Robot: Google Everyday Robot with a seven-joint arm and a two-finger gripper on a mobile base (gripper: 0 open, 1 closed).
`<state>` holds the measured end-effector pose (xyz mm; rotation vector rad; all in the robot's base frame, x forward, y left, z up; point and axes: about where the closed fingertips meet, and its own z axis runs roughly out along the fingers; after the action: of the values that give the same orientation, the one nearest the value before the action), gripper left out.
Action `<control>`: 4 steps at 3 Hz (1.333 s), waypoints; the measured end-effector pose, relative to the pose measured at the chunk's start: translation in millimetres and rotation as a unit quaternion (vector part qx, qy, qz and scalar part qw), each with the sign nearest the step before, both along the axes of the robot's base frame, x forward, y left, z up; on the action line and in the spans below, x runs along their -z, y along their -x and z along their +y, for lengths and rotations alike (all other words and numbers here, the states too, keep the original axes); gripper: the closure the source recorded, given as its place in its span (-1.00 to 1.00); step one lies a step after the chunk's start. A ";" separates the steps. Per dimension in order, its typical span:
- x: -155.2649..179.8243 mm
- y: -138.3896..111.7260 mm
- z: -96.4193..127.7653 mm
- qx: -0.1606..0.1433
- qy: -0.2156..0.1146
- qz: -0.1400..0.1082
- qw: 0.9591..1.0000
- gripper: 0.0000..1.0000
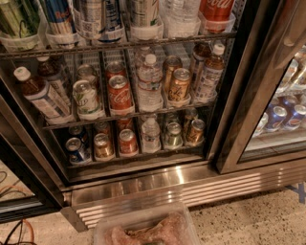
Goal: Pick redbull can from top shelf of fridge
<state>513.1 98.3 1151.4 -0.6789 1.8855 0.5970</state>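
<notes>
Cups point(216, 25) on top shelf point(158, 42) hold cans point(143, 12); gripper fingers unseen.

View count: one camera only, so no second view shares the scene.
Position: in front of the fridge point(143, 178), close to its open bay and higher than the middle of it.
Facing: forward and tilted down, so the base grille point(201, 194) and the speckled floor point(248, 215) fill the lower part.
Upper edge: cuts just above the top shelf point(119, 44), showing only the lower halves of its drinks.
Right side: a glass door point(241, 115), seen at a slant.
Claw: outside the frame.
</notes>
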 end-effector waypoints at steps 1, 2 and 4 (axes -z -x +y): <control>-13.3 15.7 7.1 -0.008 -0.004 -0.007 1.000 1.00; -9.5 31.8 2.2 0.001 -0.013 0.019 1.000 1.00; -9.6 32.3 2.2 0.001 -0.015 0.021 1.000 1.00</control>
<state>480.7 100.5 1160.9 -0.6511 1.9121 0.6410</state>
